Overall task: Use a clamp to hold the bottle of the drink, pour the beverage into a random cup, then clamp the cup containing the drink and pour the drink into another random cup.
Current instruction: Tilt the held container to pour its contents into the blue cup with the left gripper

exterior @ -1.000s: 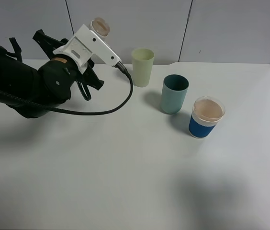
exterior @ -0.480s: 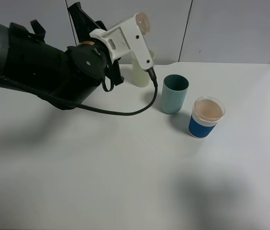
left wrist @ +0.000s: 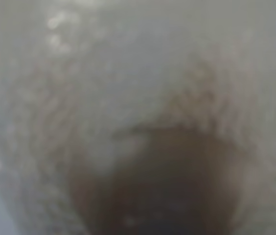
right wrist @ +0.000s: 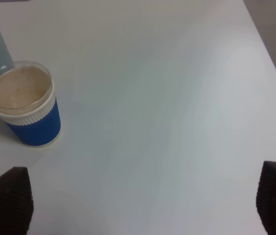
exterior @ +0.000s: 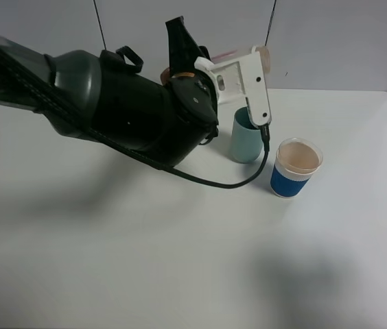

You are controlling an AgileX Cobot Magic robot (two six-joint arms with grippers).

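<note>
White tabletop point(exterior: 125, 260) fills the scene; at upper centre the bottle point(exterior: 263, 57) lies tipped, the left tool point(exterior: 240, 63) clamped on it, likely for pouring, above the teal cup point(exterior: 247, 145); the blue cup point(exterior: 295, 168) right of it is tan inside; right tool point(right wrist: 140, 196) gapes apart, empty

The arm point(exterior: 125, 110) is glossy black, its bracket point(exterior: 243, 77) white, its cable point(exterior: 228, 184) black. The bottle point(exterior: 261, 57) is clear with pinkish print. The far cup point(exterior: 245, 145) is teal. The right cup point(exterior: 294, 171) is clear, with a blue sleeve, a white band and a pale tan inside point(exterior: 298, 157). The table point(exterior: 180, 260) is white, and the wall point(exterior: 344, 41) is pale grey with dark seams.
</note>
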